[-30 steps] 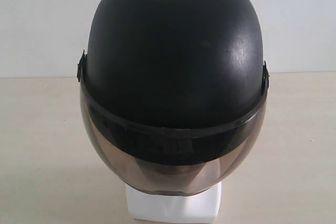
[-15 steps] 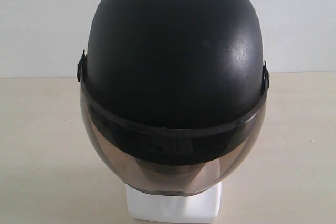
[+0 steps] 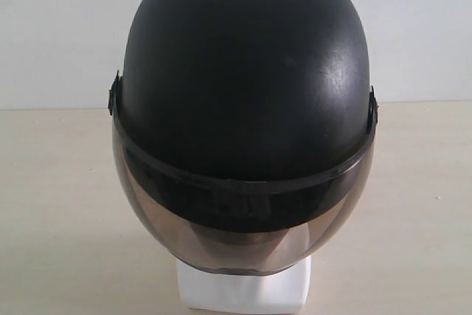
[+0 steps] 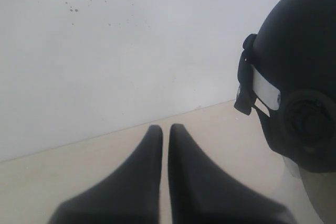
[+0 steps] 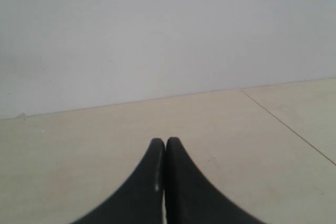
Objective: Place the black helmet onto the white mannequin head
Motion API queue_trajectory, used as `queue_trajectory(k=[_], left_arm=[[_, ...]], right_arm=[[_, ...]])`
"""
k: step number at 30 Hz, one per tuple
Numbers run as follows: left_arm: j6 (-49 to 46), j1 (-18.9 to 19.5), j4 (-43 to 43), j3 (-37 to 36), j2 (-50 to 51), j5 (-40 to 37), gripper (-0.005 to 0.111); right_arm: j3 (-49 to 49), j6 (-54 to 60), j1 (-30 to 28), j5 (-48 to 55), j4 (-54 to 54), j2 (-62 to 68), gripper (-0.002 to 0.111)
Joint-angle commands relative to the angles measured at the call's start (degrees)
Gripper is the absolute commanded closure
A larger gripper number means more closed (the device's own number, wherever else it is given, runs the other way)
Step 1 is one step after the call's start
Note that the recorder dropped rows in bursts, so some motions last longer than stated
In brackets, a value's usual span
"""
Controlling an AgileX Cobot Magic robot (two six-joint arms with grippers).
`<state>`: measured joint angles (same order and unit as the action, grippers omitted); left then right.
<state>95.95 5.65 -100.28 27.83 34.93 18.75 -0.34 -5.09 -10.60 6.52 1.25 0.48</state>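
The black helmet (image 3: 243, 86) sits on the white mannequin head (image 3: 243, 294) at the middle of the table (image 3: 59, 204), with only the neck base showing below the visor. The left gripper (image 4: 165, 128) and right gripper (image 5: 165, 142) are both clenched on nothing.

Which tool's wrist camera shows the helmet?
The left tool: the black helmet appears in its view, while the right tool faces only table and wall.

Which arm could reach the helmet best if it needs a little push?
Probably the left. The left end effector has the black helmet close in its view, already sitting on the white mannequin head. The right end effector faces only table and wall.
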Motion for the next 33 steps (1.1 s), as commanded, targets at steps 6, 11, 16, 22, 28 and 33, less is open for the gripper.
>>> queue_trajectory(k=[6,11,16,22,28,33], left_arm=[[-0.05,0.01,0.34,-0.23,-0.23,-0.62,0.102],[-0.05,0.01,0.34,-0.23,-0.23,-0.62,0.102],[-0.05,0.01,0.34,-0.23,-0.23,-0.62,0.102],[-0.05,0.01,0.34,-0.23,-0.23,-0.62,0.102],[-0.05,0.01,0.34,-0.23,-0.23,-0.62,0.102],[-0.05,0.01,0.34,-0.23,-0.23,-0.62,0.102]], right_arm=[[0.34,-0.32,-0.29,11.13,1.06,-0.48,0.108],[0.34,3.19,3.32,13.02,1.19,-0.48,0.108],[0.34,5.62,8.94,13.02,1.17,-0.48,0.108],[0.34,5.42,9.13,13.02,1.06,-0.48,0.108],[0.34,5.46,9.13,13.02,0.81,-0.48,0.108],[0.34,5.46,9.13,13.02,0.81,-0.48,0.108]])
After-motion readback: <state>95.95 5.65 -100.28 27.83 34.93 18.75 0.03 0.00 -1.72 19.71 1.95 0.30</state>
